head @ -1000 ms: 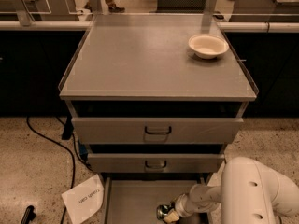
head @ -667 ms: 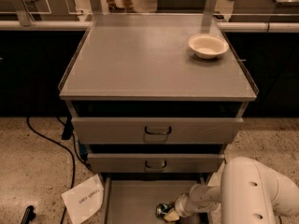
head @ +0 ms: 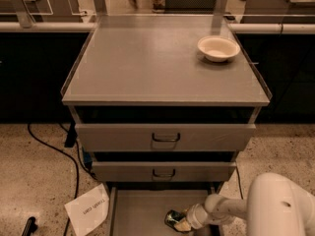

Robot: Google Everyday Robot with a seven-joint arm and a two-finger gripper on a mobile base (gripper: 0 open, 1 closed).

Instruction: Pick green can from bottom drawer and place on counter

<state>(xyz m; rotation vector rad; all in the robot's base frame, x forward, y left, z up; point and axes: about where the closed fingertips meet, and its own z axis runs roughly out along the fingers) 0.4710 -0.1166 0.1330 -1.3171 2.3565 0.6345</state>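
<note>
The bottom drawer stood pulled out at the bottom centre of the frame, leaving the green can reachable on its floor. The gripper sat low at the can's right side, apparently touching it; its grip could not be told. The counter above held a white bowl.

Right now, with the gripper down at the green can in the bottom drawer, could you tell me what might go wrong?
1. The gripper meets the green can low in the bottom drawer, just ahead of the middle drawer; a careless lift could clip that front.
2. The white bowl sits at the right rear of the counter; placing there could knock it.
</note>
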